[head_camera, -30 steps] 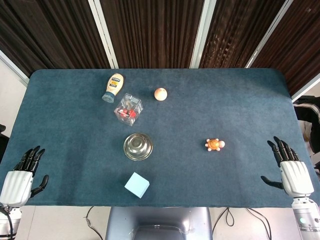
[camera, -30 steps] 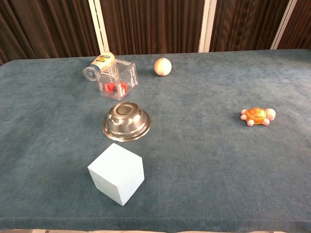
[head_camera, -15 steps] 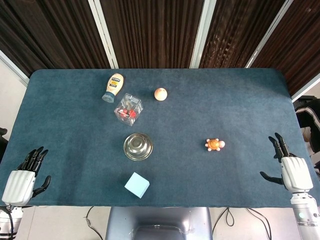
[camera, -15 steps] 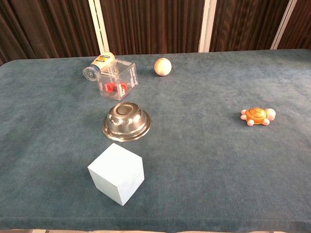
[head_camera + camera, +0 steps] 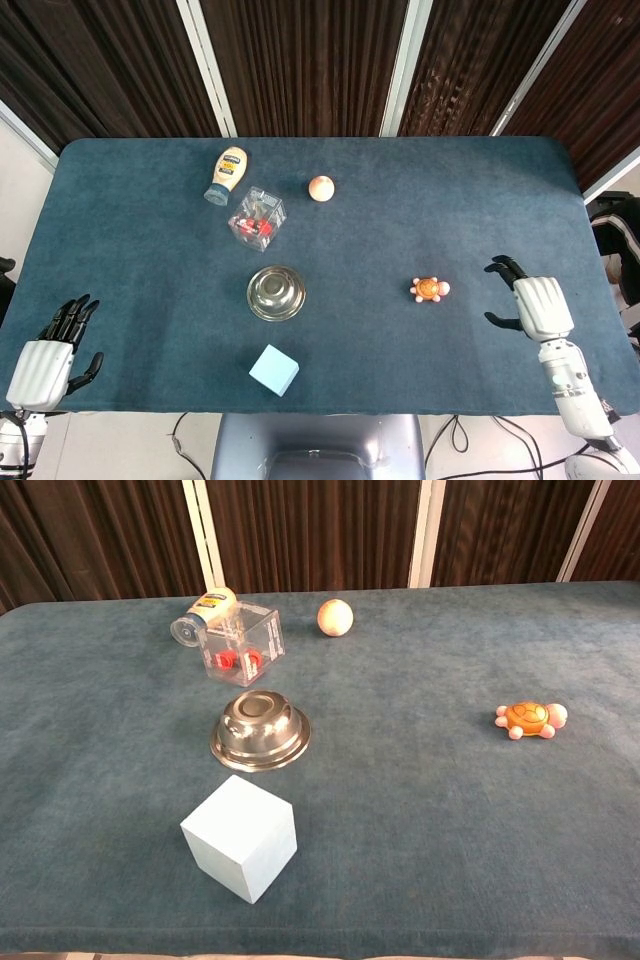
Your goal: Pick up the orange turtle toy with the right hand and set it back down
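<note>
Fingers (image 5: pixel 500 268) of our right hand (image 5: pixel 538 303) curl apart, holding nothing, at three o'clock of the small orange plastic turtle toy (image 5: pixel 430 289) resting untouched on the blue felt worktop (image 5: pixel 400 220). A sideways approach could knock it away.

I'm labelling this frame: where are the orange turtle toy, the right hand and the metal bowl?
orange turtle toy (image 5: pixel 428 289), head view, on its shell.
right hand (image 5: pixel 534 304), head view, on the white back of the hand.
metal bowl (image 5: pixel 260 730), chest view, on its upturned side.

Blue table (image 5: pixel 400 200) bears turtle toy (image 5: pixel 430 290), bowl (image 5: pixel 275 293), cube (image 5: pixel 274 370).
</note>
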Available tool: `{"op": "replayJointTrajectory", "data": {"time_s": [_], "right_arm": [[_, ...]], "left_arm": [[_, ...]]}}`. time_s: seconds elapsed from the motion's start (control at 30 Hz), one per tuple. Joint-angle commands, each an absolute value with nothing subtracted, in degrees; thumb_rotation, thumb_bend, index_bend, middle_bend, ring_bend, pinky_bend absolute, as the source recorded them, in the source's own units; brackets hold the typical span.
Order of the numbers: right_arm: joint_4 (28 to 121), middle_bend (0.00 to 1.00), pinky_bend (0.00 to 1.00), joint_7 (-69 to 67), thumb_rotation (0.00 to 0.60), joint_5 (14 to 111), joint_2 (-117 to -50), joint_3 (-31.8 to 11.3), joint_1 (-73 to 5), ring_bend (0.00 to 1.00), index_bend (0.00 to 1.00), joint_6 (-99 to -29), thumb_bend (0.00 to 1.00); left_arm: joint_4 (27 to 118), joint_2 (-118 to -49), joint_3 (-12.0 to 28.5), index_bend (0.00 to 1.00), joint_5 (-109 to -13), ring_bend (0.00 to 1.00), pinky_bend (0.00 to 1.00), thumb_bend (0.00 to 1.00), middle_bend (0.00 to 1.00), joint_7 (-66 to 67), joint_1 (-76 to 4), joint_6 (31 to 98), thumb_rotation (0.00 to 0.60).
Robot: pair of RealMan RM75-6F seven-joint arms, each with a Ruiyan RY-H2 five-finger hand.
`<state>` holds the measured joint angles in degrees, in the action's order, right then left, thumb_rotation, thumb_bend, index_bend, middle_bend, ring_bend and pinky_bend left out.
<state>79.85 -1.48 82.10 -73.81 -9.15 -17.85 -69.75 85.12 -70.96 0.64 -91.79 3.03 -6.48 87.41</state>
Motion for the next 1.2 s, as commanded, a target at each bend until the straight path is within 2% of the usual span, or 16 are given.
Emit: {"op": "replayJointTrajectory", "data": {"time_s": [0.03, 0.13, 0.43, 1.2], "right_arm": [[76.49, 0.34, 0.94, -3.41, 0.6, 77.75, -76.47, -10.32, -22.76, 0.91, 0.46, -60.6, 0.06], [74.65, 0.34, 0.94, -3.32, 0.6, 75.4, -78.06, -10.5, -24.39, 0.92, 0.46, -57.09, 0.06], [67.94, 0.36, 0.94, -3.27, 0.6, 73.46, -84.23, -10.68, -27.22, 0.92, 0.5, -54.68, 0.11], [56.49, 0.42, 0.95, -6.32, 0.6, 74.36, -93.86, -10.57, -31.79, 0.93, 0.56, -53.46, 0.16]], "left_arm": [[85.14, -70.94, 0.65, 0.0, -91.62, 0.07, 0.38, 0.38, 0.03, 2.94, -6.5, 87.27, 0.6], [85.1, -70.93, 0.67, 0.0, -91.39, 0.07, 0.38, 0.38, 0.03, 2.82, -6.48, 87.17, 0.6], [85.03, -70.9, 0.67, 0.0, -91.32, 0.07, 0.38, 0.38, 0.03, 2.66, -6.43, 87.28, 0.6], [84.91, -70.61, 0.84, 0.01, -90.96, 0.08, 0.38, 0.38, 0.04, 1.47, -6.14, 87.77, 0.6]]}}
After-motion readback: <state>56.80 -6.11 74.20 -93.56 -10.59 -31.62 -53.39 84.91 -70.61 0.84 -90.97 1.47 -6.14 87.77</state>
